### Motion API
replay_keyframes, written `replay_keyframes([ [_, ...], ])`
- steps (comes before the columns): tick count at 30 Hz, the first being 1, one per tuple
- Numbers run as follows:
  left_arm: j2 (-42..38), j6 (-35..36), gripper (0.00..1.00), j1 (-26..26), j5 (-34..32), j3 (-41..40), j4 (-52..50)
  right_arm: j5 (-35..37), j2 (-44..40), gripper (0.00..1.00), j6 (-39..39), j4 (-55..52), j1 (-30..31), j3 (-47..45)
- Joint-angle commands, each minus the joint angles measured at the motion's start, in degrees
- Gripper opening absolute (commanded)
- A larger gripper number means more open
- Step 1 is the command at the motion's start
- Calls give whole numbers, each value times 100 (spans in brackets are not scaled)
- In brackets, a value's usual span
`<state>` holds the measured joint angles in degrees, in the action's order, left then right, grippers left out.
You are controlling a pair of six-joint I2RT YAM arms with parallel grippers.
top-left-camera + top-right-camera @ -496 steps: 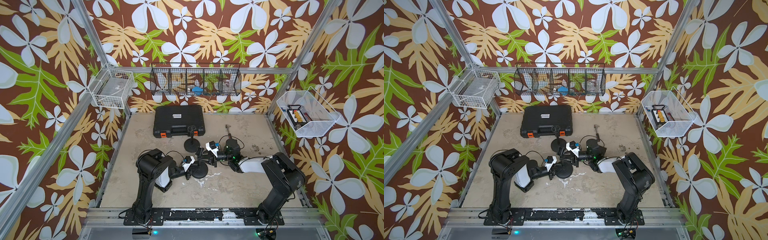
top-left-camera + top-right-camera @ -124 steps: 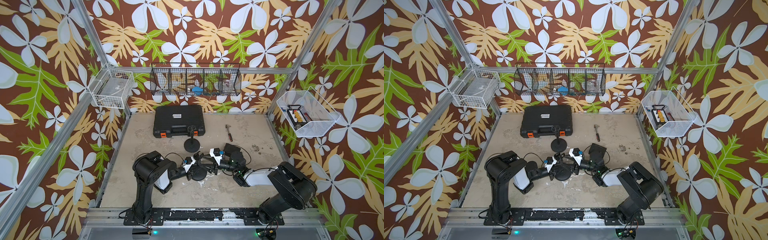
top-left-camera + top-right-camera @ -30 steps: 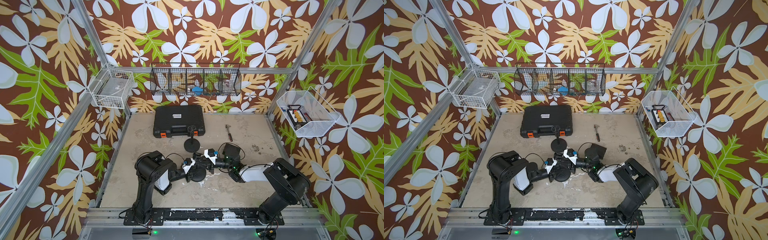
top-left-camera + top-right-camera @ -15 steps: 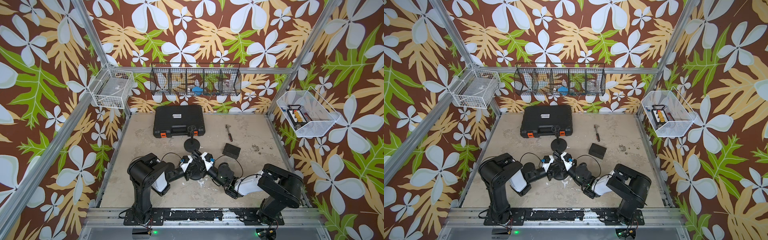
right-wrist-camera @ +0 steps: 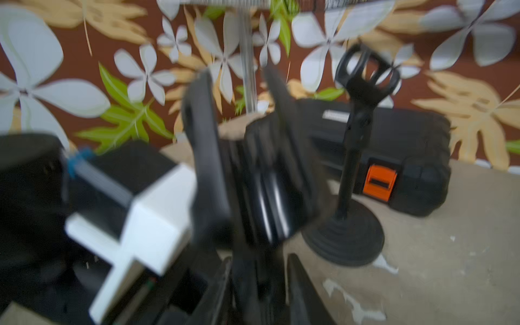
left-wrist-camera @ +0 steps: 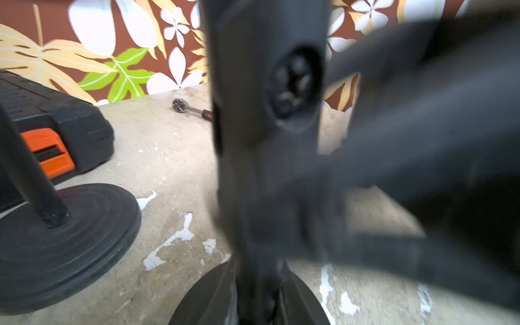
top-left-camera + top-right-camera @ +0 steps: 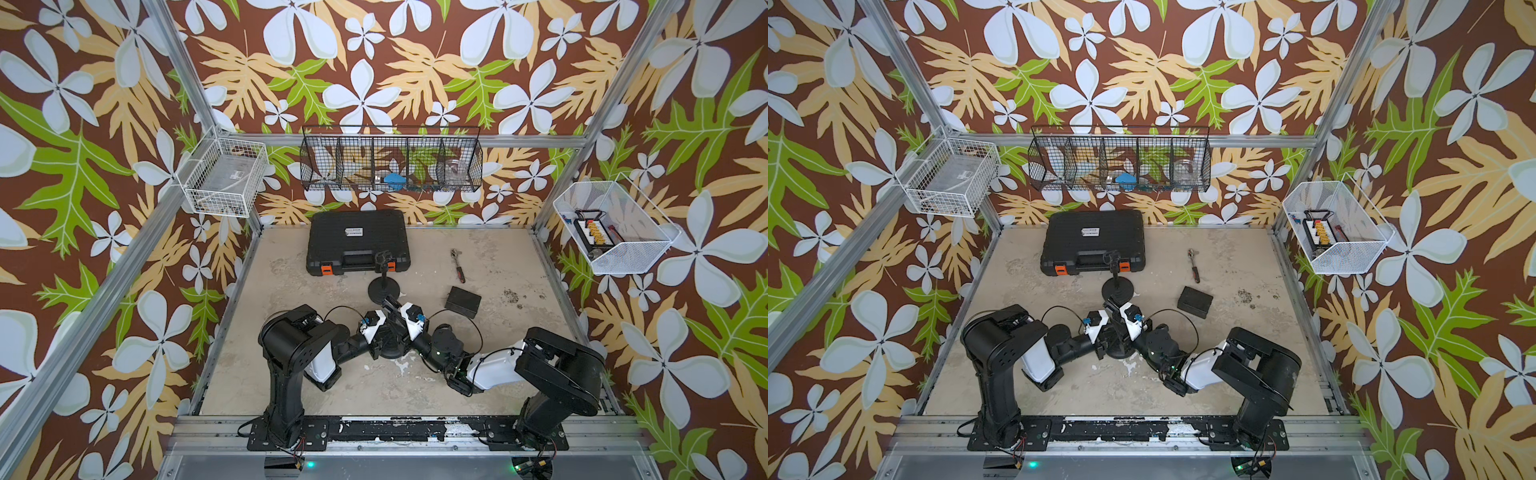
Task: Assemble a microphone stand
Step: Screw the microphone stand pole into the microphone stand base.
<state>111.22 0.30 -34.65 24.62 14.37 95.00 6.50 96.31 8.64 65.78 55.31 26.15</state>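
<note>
Black on beige: nearly every part I am handling is black, set on a scuffed beige tabletop (image 7: pixel 519 332), so edges are hard to read
Stand being built: its round base (image 7: pixel 392 354) sits at the centre of the frame in both top views, just below a finished stand (image 7: pixel 384 286) that is upright in front of the tool case (image 7: pixel 357 239)
Left gripper (image 7: pixel 384 338): closed, coming in low over the round base from the left of the frame; I judge it is pinching the stand just above that base, but its wrist view is too blurred to confirm this
Right gripper (image 7: pixel 392 308): reaches in from the lower right, higher on the same stand; in its wrist view the fingers (image 5: pixel 206 157) are apart with a ribbed dark piece (image 5: pixel 264 194) between them, and I cannot tell whether they press on it
Loose items: a ratchet (image 7: pixel 458 266) and a small black box (image 7: pixel 462 301) lie right of centre, apart from both arms
Step, as I judge it: fitting the upper piece onto the stand
Risk one: the ribbed dark piece could drop or sit crooked if those fingers come off it before it is seated
Risk two: the two grippers are almost touching, so a small sideways move could knock them together or tip the round base
Risk three: the finished stand is close behind, and an arm swinging toward the upper frame could topple it
</note>
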Motion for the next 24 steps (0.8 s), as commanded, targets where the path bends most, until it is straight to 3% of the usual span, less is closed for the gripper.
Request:
replay_keyframes([
  [1,75,-17,16,2,-18,-46,1239,-1486,-217,55,-95,-610,-326,-78],
  [8,196,-3,12,-6,8,-67,1238,-4498,-578,56,-360,-270,-1463,-341],
  [11,207,14,11,0,37,-88,1232,-5365,-527,53,-511,-414,-1885,-190],
  [15,247,58,9,0,125,-85,1240,-6043,-438,51,-727,-677,-2218,183],
  [21,341,85,9,-6,317,-36,1234,-6451,-253,45,-1604,-2063,-2253,1096],
  [24,358,100,8,-6,342,-30,1232,-6605,-77,41,-1721,-2236,-2257,1349],
])
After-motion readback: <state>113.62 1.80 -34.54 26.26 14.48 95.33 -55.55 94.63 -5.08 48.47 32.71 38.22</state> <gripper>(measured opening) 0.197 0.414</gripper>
